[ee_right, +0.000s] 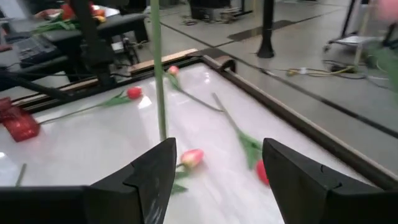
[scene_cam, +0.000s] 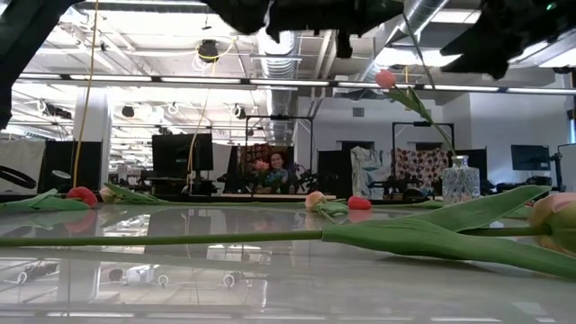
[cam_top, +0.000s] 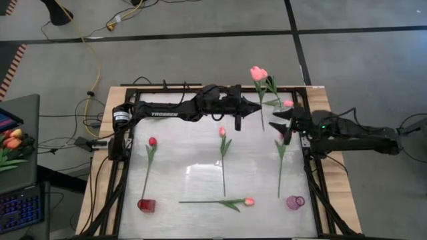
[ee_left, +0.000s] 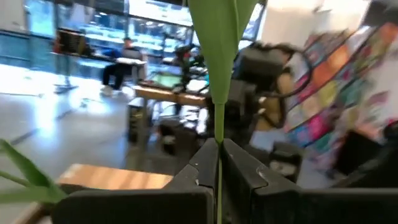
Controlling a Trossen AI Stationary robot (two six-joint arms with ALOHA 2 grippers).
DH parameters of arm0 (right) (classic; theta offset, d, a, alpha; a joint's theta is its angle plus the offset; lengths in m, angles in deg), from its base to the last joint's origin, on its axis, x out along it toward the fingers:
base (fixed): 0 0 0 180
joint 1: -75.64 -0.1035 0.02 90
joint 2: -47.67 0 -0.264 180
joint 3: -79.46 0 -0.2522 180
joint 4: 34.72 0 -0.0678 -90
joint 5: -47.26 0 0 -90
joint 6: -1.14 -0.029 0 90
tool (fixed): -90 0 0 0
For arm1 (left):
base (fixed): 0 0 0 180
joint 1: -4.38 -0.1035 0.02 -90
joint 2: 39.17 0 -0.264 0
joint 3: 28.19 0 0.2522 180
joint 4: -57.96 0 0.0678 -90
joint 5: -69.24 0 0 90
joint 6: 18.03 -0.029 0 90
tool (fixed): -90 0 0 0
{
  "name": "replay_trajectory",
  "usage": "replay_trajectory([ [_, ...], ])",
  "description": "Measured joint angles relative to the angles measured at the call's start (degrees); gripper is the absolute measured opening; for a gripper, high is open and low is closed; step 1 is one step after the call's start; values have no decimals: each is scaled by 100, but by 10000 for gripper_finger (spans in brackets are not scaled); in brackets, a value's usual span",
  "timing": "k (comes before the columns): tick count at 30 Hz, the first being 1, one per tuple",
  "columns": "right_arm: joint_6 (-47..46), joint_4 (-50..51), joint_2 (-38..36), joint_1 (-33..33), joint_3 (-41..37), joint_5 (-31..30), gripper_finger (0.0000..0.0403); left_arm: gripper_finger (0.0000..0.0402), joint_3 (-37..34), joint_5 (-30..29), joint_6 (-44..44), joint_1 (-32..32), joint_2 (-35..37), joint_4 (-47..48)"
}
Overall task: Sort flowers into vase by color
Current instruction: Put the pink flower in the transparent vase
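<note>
— From above, what do you get that the table-level camera misses?

— The whole layout. The left gripper (cam_top: 248, 107) sits at the far edge of the table (cam_top: 187, 167), lifting a pink tulip (cam_top: 258, 73) whose stem hangs down past it. On the white top lie a red-headed flower (cam_top: 152, 142) near the left frame, a pink one (cam_top: 222, 132) in the middle, another (cam_top: 248, 201) lying crosswise at the near edge, and one more (cam_top: 281, 153) on the right. A red vase (cam_top: 146, 205) and a purple vase (cam_top: 295, 202) stand at the near corners.

— And the low view?

— It shows the raised tulip (scene_cam: 386, 79) up in the air and a clear glass vase (scene_cam: 460, 181) at the back (the overhead picture shows that only faintly, between the grippers). The nearest stem (scene_cam: 270, 237) fills the foreground.

— The claws?

— The left wrist camera settles it: the two dark fingers (ee_left: 199, 168) are pressed together on the green stem (ee_left: 218, 124), with a leaf rising above. The right gripper (cam_top: 288, 123) hovers at the table's right edge; its wrist camera shows the fingers (ee_right: 155, 174) spread wide, nothing between them, the held stem (ee_right: 157, 74) hanging farther off.

— Anything unclear?

— The held tulip's head is out of the left wrist picture, and the arms are only dark shapes along the top of the low view.
</note>
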Motion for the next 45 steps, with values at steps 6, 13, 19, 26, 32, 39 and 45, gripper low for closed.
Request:
replay_trajectory([
  [6, -13, 1145, -141, 4, 752, -672, 265, 0, 1744, -10, -549, -66, -921, 1050],
  [13, -210, 2354, -150, 1, 1452, -1247, 265, 0, 3540, -21, -578, -72, -2218, 1311],
  [19, -534, 3093, -150, 2, 1821, -1370, 265, 0, 4176, -666, -946, -100, -2857, 1304],
  [26, -602, 3439, -150, 2, 1982, -1376, 265, 0, 4166, -937, -1075, -239, -3223, 877],
  [32, -603, 3452, -150, 2, 1982, -1371, 265, 0, 4173, -1074, -1621, -249, -3207, 744],
  [39, -611, 3436, -148, 4, 1982, -1371, 265, 0, 4162, -1070, -1578, -249, -3456, 450],
  [45, -656, 3432, -146, 7, 1982, -1374, 265, 0, 4166, -1186, -1539, -247, -3508, 404],
])
